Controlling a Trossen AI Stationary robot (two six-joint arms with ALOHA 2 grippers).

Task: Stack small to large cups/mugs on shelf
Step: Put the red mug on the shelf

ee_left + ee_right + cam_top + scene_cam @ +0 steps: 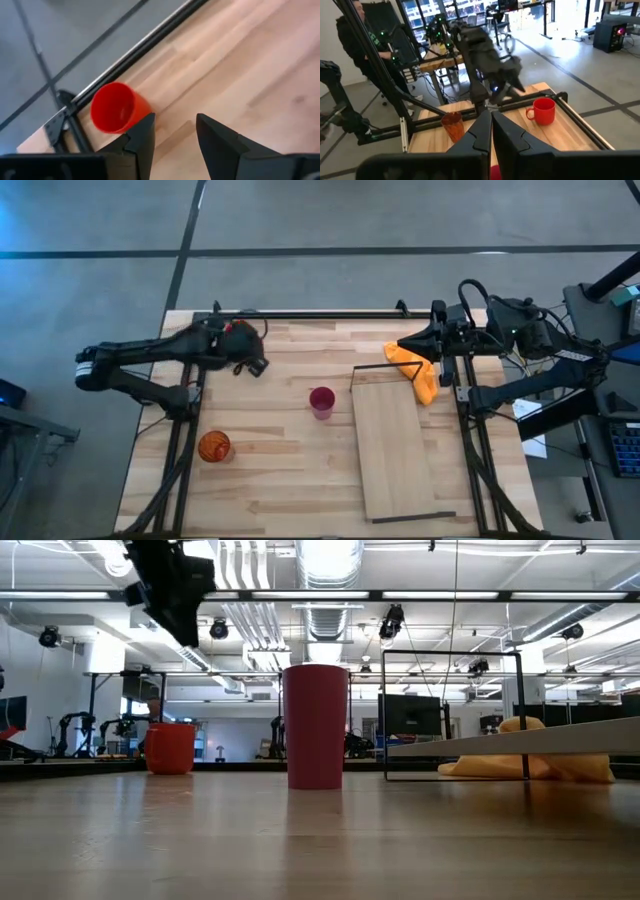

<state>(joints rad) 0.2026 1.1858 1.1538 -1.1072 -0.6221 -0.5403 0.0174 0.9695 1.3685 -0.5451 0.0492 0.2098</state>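
Three cups (pixel 321 401), one shelf (pixel 397 442).

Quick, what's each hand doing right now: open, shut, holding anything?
Left hand: open, empty, near the red mug.
Right hand: shut, holding nothing, by the orange cloth.

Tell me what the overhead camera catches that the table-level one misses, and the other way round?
Only the high view shows the orange-red translucent cup near the front left, the right gripper shut above the orange cloth, and the whole shelf from above. Only the low view shows the room's ceiling pipes and lights, and the shelf standing raised off the table. Both show the magenta cup mid-table; the red mug is clear only down low.
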